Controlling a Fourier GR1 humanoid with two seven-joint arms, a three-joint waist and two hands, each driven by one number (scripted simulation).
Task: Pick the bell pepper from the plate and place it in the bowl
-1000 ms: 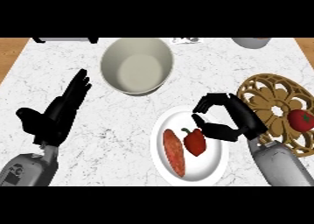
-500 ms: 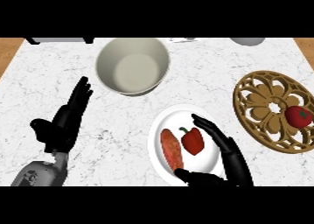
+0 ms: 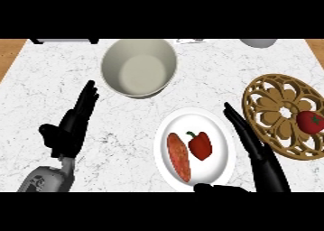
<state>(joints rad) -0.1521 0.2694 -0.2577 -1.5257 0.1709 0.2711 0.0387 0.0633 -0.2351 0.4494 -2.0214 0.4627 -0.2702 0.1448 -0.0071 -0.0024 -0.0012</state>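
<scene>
I look steeply down on a white marble counter (image 3: 44,85). The red bell pepper (image 3: 200,145) lies on its side on a white plate (image 3: 191,119) in the lower middle, and nothing holds it. Just to its left on the same plate lies a reddish sausage (image 3: 179,156).

My right hand (image 3: 256,151) comes in from the lower edge and runs along the plate's right rim. Its fingers are straight and together, pointing up and to the left, and the thumb reaches under the plate's lower edge. It is spread flat and not touching the pepper.

My left hand (image 3: 67,135) rests at the view's left, well apart from the plate, with its fingers straight and relaxed and pointing up.

The pale bowl (image 3: 139,67) stands above and left of the plate, with nothing in it. At the right, beyond my right hand, sits a round wooden openwork trivet (image 3: 274,110) with a red tomato (image 3: 311,122) on its right part.
</scene>
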